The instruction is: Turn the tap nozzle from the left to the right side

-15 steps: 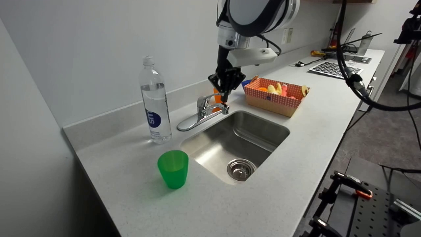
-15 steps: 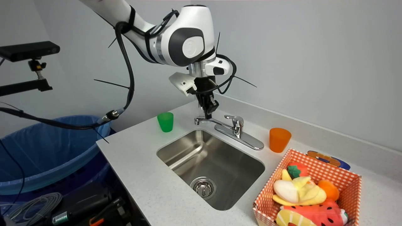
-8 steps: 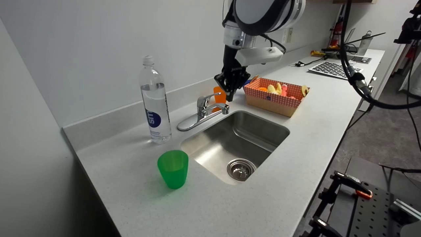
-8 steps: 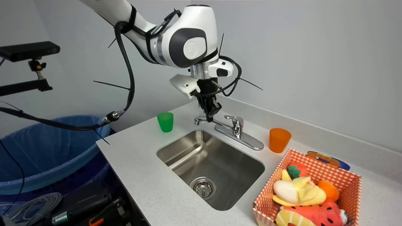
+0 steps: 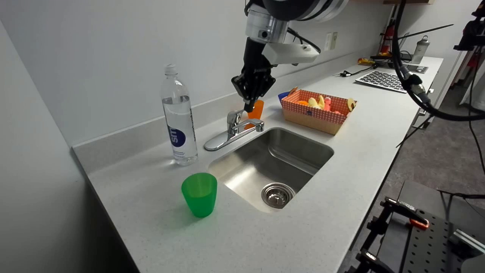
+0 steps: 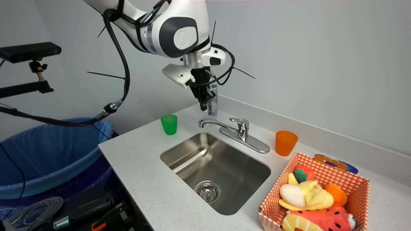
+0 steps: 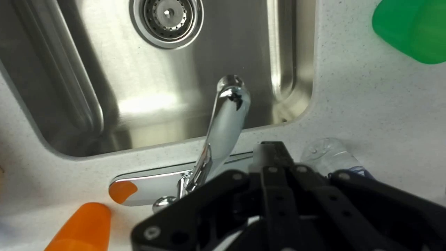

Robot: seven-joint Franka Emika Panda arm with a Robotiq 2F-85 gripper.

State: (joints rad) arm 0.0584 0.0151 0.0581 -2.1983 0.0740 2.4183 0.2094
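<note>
The tap nozzle, a slim chrome spout, reaches from the faucet base over the sink's edge, its tip toward the green cup's side in an exterior view. It also shows in an exterior view and in the wrist view, where it slants up and right over the sink. My gripper is shut and empty, above the nozzle and apart from it. In the wrist view the closed fingertips are right of the nozzle, between it and the clear bottle. The tips also show in an exterior view.
The steel sink is set in the white counter. A green cup and a clear water bottle stand on one side of the faucet. An orange cup and a checkered basket with toy food stand on the other.
My gripper dipped slightly beside the nozzle, then rose and shifted toward the bottle and green cup side. It no longer overlaps the nozzle in the exterior views. The nozzle has not moved.
</note>
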